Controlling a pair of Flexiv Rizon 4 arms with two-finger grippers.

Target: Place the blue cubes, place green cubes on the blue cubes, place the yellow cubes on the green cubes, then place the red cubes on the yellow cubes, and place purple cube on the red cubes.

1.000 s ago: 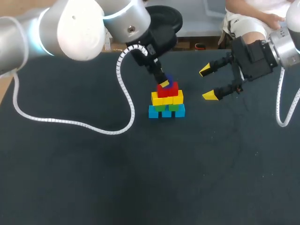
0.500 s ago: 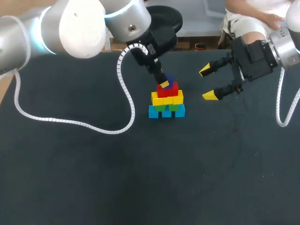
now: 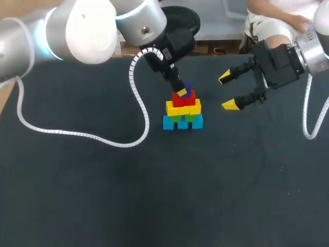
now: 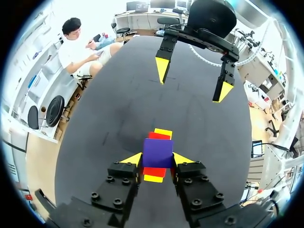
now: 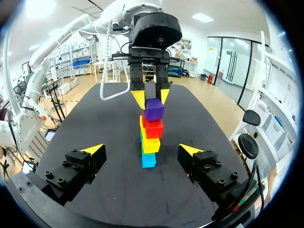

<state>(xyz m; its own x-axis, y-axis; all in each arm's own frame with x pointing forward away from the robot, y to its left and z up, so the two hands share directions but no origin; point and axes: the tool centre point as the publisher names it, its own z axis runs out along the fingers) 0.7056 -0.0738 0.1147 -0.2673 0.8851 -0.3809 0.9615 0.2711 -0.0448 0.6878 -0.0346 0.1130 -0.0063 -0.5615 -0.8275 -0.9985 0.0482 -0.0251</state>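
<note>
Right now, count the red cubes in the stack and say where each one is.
2. One red cube sits left, the other right, side by side on the yellow cubes, beneath the purple cube in the left hand. None appears hidden.
</note>
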